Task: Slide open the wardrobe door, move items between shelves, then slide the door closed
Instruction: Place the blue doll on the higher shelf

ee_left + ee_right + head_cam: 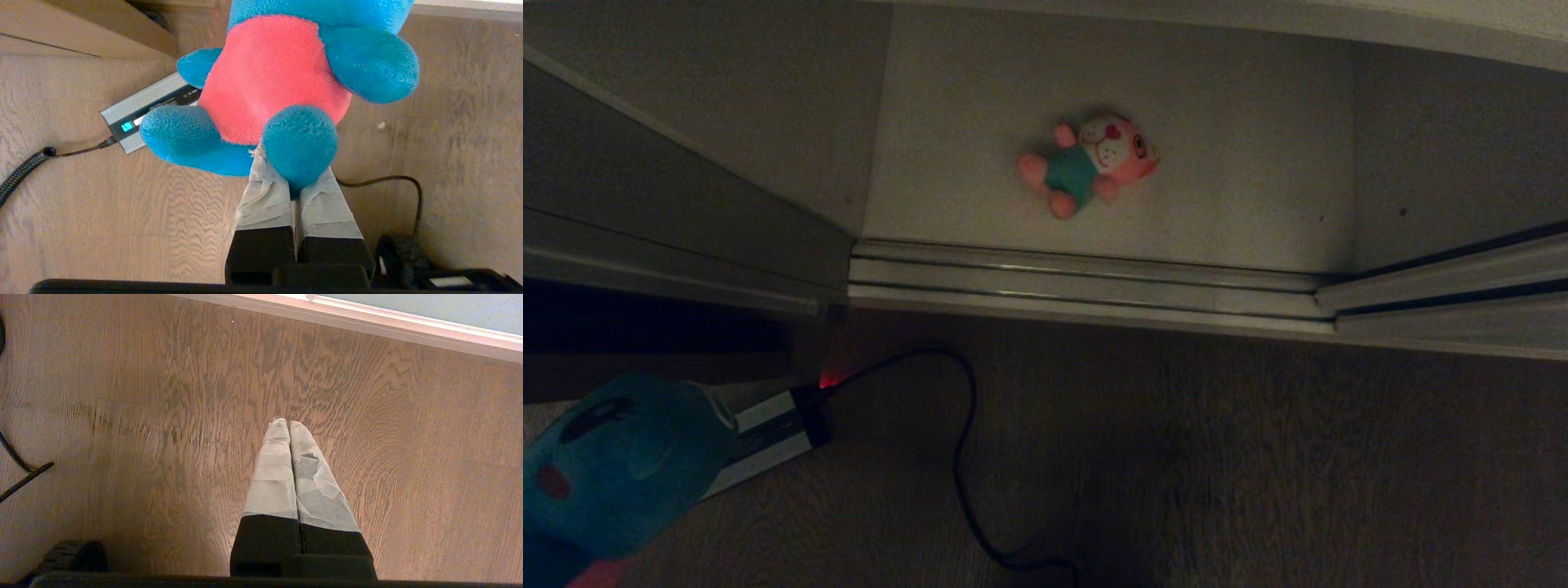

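At the far left your left claw [292, 185] pinches a leg of the teal-blue plush toy with the red belly [282, 77], held above the brown wood-grain floor [1258, 457] and over a grey metal box [768, 429] with a black cable [964, 457]. Ahead, the pink plush toy in a teal outfit [1088, 162] lies alone on the white wardrobe shelf [1241, 147], behind the pale metal door tracks [1086, 282]. Your right claw [289, 428] hangs pressed together above bare floor.
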Tool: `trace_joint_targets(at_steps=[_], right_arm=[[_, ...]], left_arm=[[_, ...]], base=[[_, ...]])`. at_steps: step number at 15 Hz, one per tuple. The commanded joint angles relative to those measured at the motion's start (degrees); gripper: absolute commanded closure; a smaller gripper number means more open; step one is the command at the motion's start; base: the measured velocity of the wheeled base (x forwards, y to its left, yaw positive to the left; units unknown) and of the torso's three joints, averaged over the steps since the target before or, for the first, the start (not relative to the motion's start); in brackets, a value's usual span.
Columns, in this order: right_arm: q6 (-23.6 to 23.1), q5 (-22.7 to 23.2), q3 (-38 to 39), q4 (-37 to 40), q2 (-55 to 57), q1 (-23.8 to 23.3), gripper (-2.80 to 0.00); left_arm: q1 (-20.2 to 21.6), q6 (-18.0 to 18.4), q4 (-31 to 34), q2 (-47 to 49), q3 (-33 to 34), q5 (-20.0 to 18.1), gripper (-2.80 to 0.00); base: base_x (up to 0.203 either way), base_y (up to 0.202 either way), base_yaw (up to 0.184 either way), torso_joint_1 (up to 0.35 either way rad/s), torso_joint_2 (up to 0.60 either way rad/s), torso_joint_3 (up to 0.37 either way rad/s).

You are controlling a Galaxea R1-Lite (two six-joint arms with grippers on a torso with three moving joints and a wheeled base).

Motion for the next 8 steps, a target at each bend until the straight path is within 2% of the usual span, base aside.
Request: trace_joint_targets(at_steps=[1, 3, 6, 8], right_arm=[[-0.03, 0.02, 0.23, 0.02, -0.02, 0.01, 0.00], [-0.03, 0.02, 0.18, 0.02, -0.11, 0.01, 0.00], [-0.03, 0.02, 0.18, 0.02, -0.02, 0.01, 0.00], [-0.03, 0.02, 0.18, 0.02, -0.11, 0.01, 0.00]], left_arm=[[-0.40, 0.43, -0.61, -6.10, 4.13, 0.34, 0.00], [-0.50, 3.11, -1.94, -10.40, 10.99, 0.60, 0.00], [-0.55, 5.23, -10.69, -10.89, 19.68, 0.67, 0.00], [-0.63, 5.08, -16.31, -10.99, 23.01, 0.21, 0.00]], base=[[0.000, 0.000, 0.000, 0.000, 0.00, 0.000], [0.000, 0.000, 0.000, 0.000, 0.00, 0.000], [0.000, 0.000, 0.000, 0.000, 0.00, 0.000], [0.000, 0.000, 0.000, 0.000, 0.00, 0.000]])
